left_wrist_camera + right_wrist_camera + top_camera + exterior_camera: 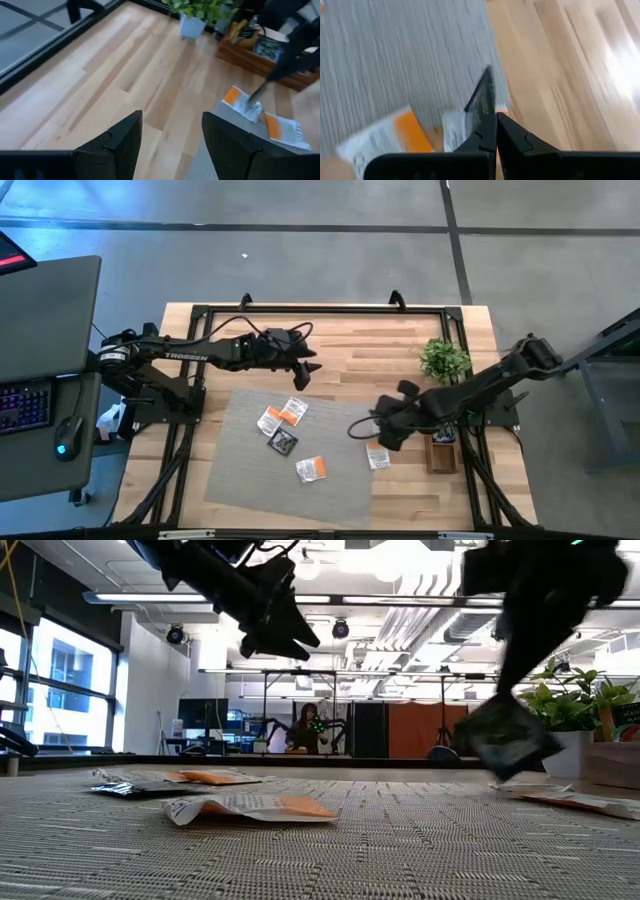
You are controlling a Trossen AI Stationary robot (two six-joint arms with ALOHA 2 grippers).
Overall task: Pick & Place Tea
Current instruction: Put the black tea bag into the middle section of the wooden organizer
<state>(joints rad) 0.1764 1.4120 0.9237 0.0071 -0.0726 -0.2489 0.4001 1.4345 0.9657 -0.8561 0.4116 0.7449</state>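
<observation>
Several tea sachets lie flat on the grey mat (250, 480): a white-and-orange pair (282, 415), a black one (283, 442), another white-and-orange one (312, 469), and two at the mat's right edge (378, 457). My right gripper (384, 436) hovers over those last two sachets, shut on a black sachet (510, 735). My left gripper (300, 360) is open above the bare wood beyond the mat's far edge, touching nothing; its fingers (120, 142) stand wide apart. My right gripper (496, 125) pinches the black sachet between its two fingers, at one edge (485, 116). The fingers come from above, slanting down. The sachet (481, 97) sticks out past the fingertips, seen edge-on. It hangs tilted below the gripper, lifted clear of the mat.
A small green potted plant (443, 360) stands near the table's far right. The narrow brown wooden tray (440, 452) sits just right of my right gripper. A desk with keyboard and mouse (40, 405) lies off the table's left. A person (305, 725) shows far back in the room.
</observation>
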